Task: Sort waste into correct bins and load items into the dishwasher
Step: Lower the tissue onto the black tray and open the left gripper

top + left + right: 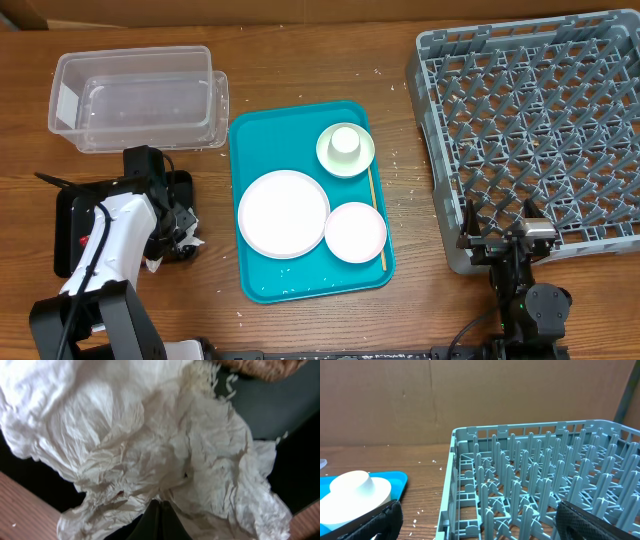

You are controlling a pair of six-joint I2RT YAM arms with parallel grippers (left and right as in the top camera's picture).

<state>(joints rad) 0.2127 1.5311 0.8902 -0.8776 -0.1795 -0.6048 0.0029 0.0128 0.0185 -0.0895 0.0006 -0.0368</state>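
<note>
Waste: a crumpled white napkin (150, 440) lies in the black tray (68, 235) at the left edge of the table (330, 60). It fills most of the left wrist view. A brown lumpy piece (265, 367) sits at its far corner, with small white grains (222, 382) scattered beside it. Left gripper (160, 512): positioned over the black tray, jaws closed together, tips at the near edge of the napkin. It cannot be told whether paper is pinched between them. Dishes: the teal tray (260, 135) at the table centre carries a large white plate (283, 213) and a smaller plate (355, 232) just to its right. It also carries a pale saucer (328, 160) with a small white cup (345, 142) standing on it. A thin wooden stick (376, 215) lies along the tray's right side. Rack: the grey dish rack (530, 110) occupies the right side of the table, and no dish is visible among its pegs. Right gripper (497, 235): positioned at the near left corner of the rack, jaws spread wide, holding nothing. A clear plastic container (135, 95) stands behind the black tray, at the far left.
</note>
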